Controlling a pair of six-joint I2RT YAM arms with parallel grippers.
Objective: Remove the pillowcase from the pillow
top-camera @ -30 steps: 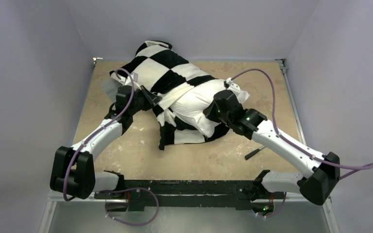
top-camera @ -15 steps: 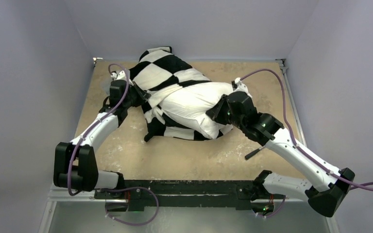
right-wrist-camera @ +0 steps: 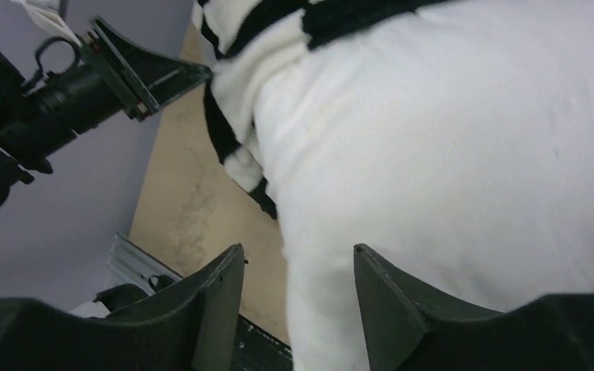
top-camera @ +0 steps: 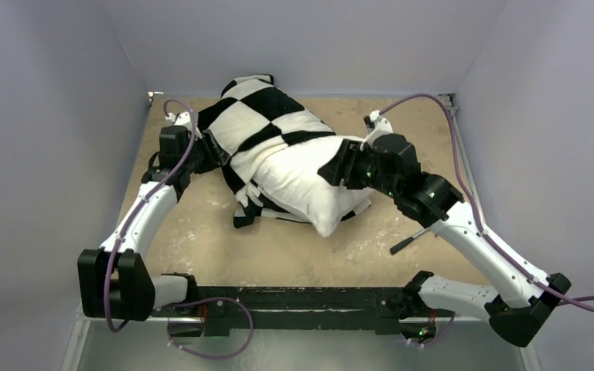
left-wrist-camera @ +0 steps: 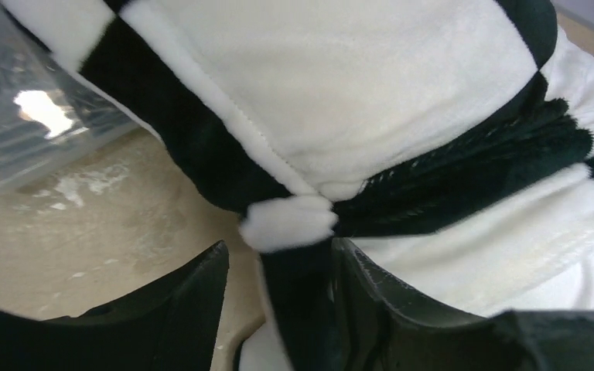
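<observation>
Centrally on the surface [top-camera: 294,247], the left tool [left-wrist-camera: 282,255] is open by the pillowcase [top-camera: 259,116] at its bunched edge while the right tool [right-wrist-camera: 298,255] is open above the pillow [top-camera: 302,182], whose near end is lying bare.

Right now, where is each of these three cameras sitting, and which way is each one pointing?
Top external: above and behind the arm bases, looking down on the table; both arms show, pillowcase and pillow between them.
Left wrist: on the left arm, looking along the left pincer at checkered pillowcase folds.
Right wrist: on the right arm, looking past the right pincer across the white pillow toward the left arm.
Shared: both wrist views show the pillowcase.
</observation>
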